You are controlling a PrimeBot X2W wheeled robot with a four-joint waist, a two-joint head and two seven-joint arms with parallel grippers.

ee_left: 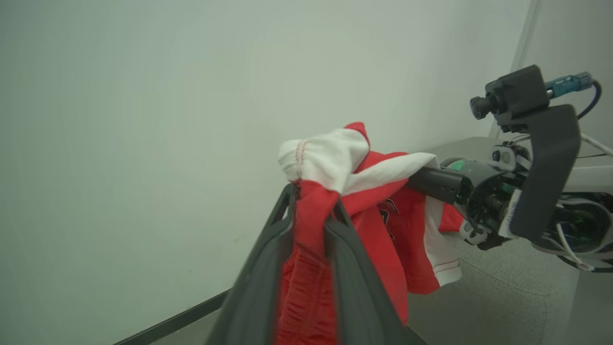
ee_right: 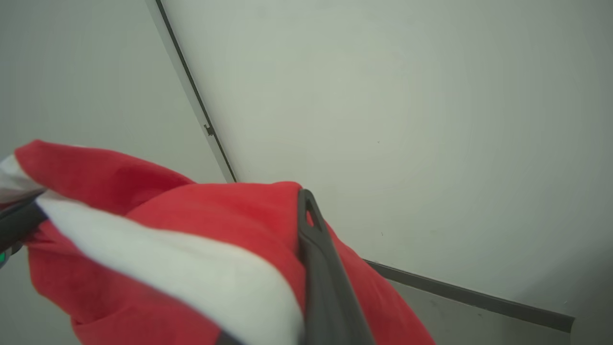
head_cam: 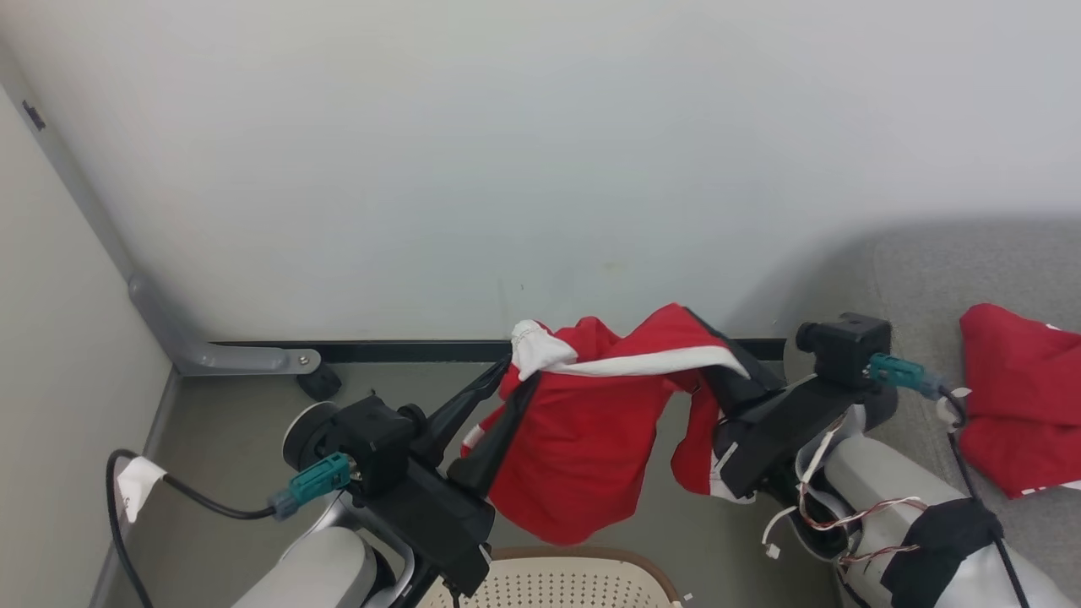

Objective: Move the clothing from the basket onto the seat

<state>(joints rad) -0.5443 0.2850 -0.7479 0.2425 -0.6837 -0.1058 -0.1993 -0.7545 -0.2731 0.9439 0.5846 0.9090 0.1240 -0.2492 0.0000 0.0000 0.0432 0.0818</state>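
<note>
1. There are two pincers. The left pincer (ee_left: 312,201) is clenched on a bunched red fold of the hanging garment (head_cam: 583,439). The cloth is squeezed between its two dark fingers, and a puff of white trim bulges just past the fingertips.
2. The right pincer (ee_right: 299,206) is clenched on the other end of the same garment. Red cloth folds over it, and one dark finger shows bare beside the fold.
3. There are two garments. The hanging garment spans from one pincer to the other. Its white band is drawn fairly straight between them, and its red body sags below both. It touches neither basket nor seat.
4. The second garment (head_cam: 1022,397) lies crumpled on the seat, out past the right pincer's outer side and well apart from it.
5. There is one basket (head_cam: 591,553). It sits below the pincers and between them, nearer the left one. Its brown rim lies just under the hanging garment's lowest hem, with a strip of floor (head_cam: 236,422) showing between hem and rim.
6. There is one seat (head_cam: 929,270). It is on the right pincer's outer side, and its rounded edge passes near that arm's wrist. Bare grey upholstery lies between that edge and the second garment.
7. Ahead of both pincers stands a plain wall (head_cam: 540,127) with a black skirting strip (head_cam: 380,350) at its foot. A grey bracket (head_cam: 211,355) runs down the corner beyond the left pincer's outer side. Open floor lies between the strip and the pincers.
</note>
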